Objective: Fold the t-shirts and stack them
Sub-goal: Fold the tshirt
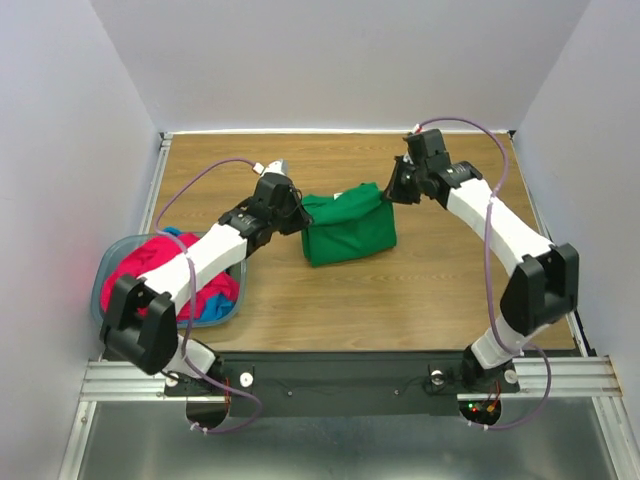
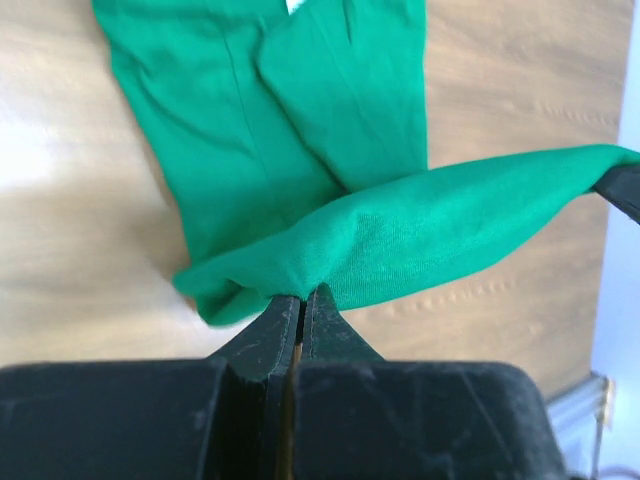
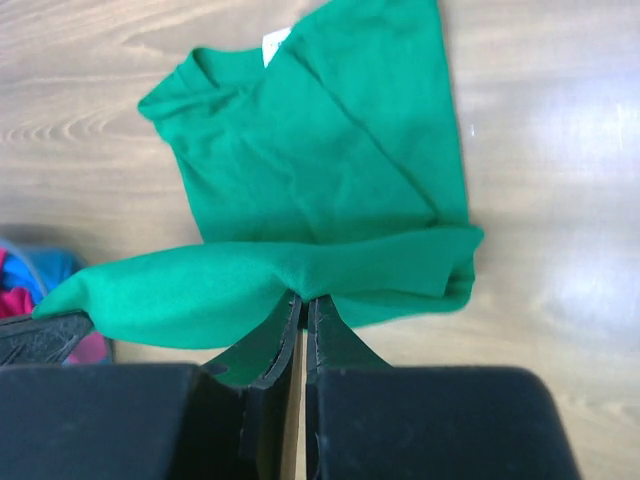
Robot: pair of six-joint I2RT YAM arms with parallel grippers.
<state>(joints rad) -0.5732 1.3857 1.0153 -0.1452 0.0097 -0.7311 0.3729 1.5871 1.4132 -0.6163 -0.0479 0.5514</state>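
Observation:
The green t-shirt lies partly folded mid-table, its near edge lifted off the wood between both arms. My left gripper is shut on that edge's left corner; in the left wrist view its tips pinch bunched green cloth. My right gripper is shut on the right corner, its tips clamping the fold. The rest of the shirt lies flat below, collar and white label showing. The pink-red t-shirt and the blue one sit in the basket.
A grey-blue plastic basket stands at the table's left edge, under my left arm. White walls close in the table on three sides. Bare wood lies between the green shirt and the arm bases.

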